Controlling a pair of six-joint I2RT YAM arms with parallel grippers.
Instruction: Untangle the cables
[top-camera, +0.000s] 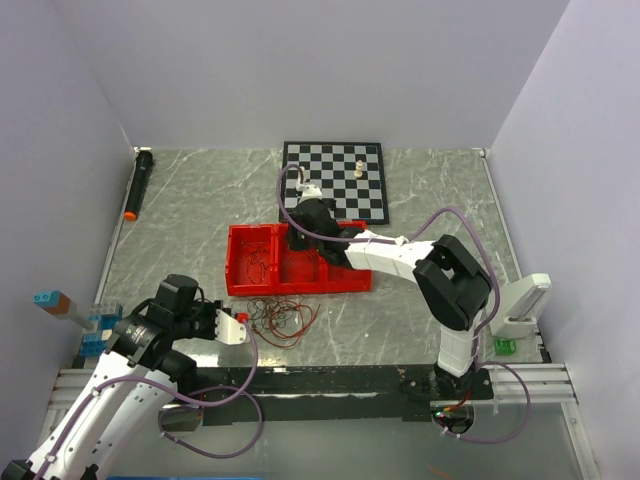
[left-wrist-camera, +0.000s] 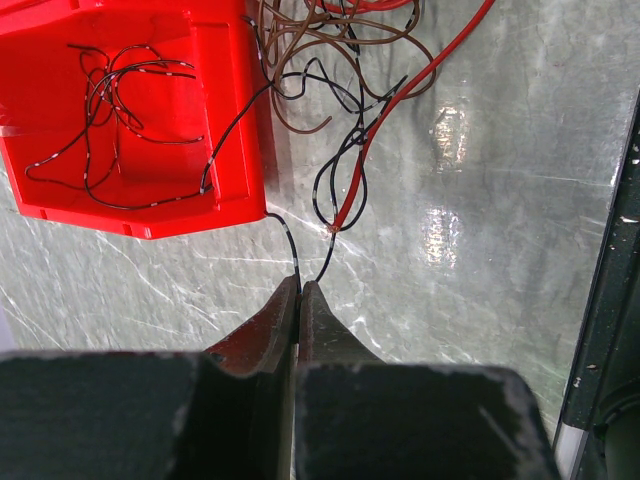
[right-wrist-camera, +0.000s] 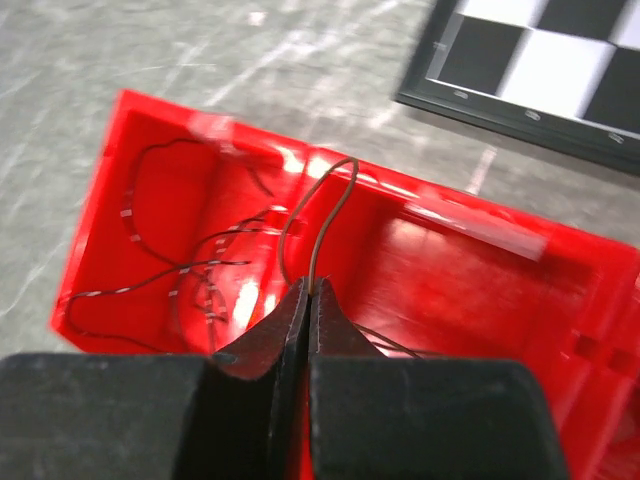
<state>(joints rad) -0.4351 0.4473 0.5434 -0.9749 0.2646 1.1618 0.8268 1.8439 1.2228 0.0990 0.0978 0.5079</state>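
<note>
The cables are thin red, brown and black wires. A loose tangle of them (top-camera: 285, 318) lies on the table just in front of the red bin (top-camera: 345, 280). My left gripper (left-wrist-camera: 300, 286) is shut on a black wire (left-wrist-camera: 322, 190) that runs up into the tangle and over the bin's rim (left-wrist-camera: 200, 215); a red wire (left-wrist-camera: 420, 80) and brown loops (left-wrist-camera: 300, 110) lie beyond it. My right gripper (right-wrist-camera: 312, 288) hangs over the bin's inside, shut on a brown wire (right-wrist-camera: 320, 190) that arches upward. More black wire (right-wrist-camera: 170, 270) lies coiled on the bin floor.
A chessboard (top-camera: 375, 195) with a few pieces lies behind the bin. A black marker with an orange tip (top-camera: 138, 185) lies along the left wall. Toy blocks (top-camera: 75, 315) sit at the left edge, and a small green object (top-camera: 503, 346) at the right.
</note>
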